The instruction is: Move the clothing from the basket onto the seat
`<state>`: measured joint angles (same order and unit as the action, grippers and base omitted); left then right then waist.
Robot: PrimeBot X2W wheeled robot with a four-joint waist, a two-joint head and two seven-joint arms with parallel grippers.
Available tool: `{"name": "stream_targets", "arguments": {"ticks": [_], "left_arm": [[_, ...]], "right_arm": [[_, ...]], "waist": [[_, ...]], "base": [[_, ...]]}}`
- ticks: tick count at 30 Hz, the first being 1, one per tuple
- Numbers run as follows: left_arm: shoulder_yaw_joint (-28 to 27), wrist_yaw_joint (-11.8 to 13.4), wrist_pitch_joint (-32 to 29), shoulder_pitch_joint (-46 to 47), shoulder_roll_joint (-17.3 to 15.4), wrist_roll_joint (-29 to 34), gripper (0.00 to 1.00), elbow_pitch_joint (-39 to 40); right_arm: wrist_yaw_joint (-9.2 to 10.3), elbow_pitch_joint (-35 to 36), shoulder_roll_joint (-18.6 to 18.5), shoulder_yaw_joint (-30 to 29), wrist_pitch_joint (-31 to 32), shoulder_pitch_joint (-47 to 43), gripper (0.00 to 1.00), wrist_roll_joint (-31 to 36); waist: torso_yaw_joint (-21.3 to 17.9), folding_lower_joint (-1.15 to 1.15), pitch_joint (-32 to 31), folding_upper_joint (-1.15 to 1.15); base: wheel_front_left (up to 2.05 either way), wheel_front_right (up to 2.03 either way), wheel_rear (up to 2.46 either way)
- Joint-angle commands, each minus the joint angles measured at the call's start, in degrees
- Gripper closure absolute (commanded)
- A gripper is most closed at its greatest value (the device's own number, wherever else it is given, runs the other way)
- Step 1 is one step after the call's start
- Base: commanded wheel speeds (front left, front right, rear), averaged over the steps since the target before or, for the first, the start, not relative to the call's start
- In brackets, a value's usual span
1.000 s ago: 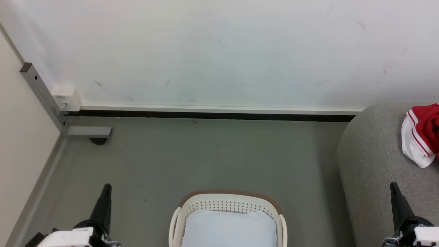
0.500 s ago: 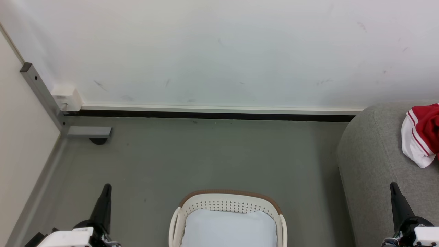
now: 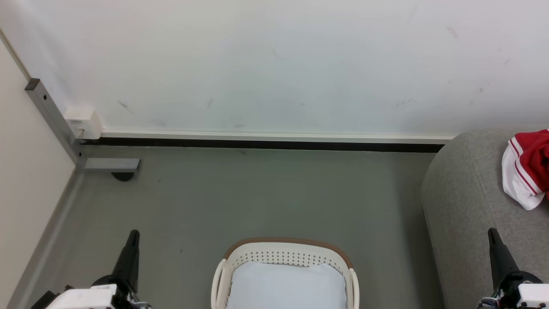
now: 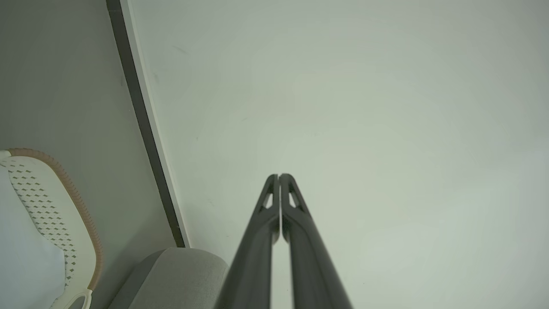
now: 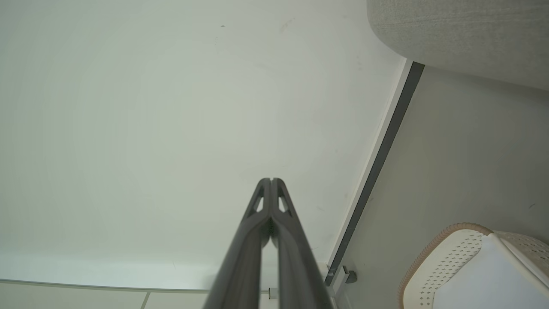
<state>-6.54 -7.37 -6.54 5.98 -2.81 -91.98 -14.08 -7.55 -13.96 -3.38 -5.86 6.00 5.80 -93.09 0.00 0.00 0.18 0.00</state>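
The cream basket (image 3: 285, 251) with its brown rim stands on the floor at the bottom centre; inside it I see a pale cloth. Red-and-white clothing (image 3: 528, 167) lies on the light-grey seat (image 3: 467, 193) at the right edge. My left gripper (image 3: 134, 234) is shut, left of the basket, fingers pointing at the wall. Over the seat's near part my right gripper (image 3: 491, 231) is shut and holds nothing. In the left wrist view the gripper (image 4: 279, 176) shows closed tips, with the basket (image 4: 64, 201) and seat (image 4: 180, 274) beside it. The right wrist view shows the same for its gripper (image 5: 271, 180), basket (image 5: 446, 253) and seat (image 5: 463, 30).
A white wall (image 3: 274, 64) with a dark baseboard (image 3: 266, 144) closes the far side. A grey metal post with a foot (image 3: 109, 165) and a small white box (image 3: 83, 122) stand at the left corner. Grey-green floor (image 3: 257, 197) lies between basket and wall.
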Motion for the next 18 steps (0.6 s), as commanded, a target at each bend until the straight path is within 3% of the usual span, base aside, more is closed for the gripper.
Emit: {"name": "stream_targets", "arguments": {"ticks": [1,18], "left_arm": [[-0.12,-0.28,-0.21,0.50,-0.10,-0.78,1.00,-0.01],[-0.11,-0.28,-0.20,0.50,-0.10,-0.78,1.00,-0.01]], "right_arm": [[0.12,-0.14,0.06,-0.20,0.23,0.70,1.00,0.33],[0.12,-0.14,0.18,-0.35,0.40,0.72,1.00,0.41]], "waist": [[0.00,0.00,0.00,0.00],[0.00,0.00,0.00,0.00]], "base": [[0.00,0.00,0.00],[0.00,0.00,0.00]]}}
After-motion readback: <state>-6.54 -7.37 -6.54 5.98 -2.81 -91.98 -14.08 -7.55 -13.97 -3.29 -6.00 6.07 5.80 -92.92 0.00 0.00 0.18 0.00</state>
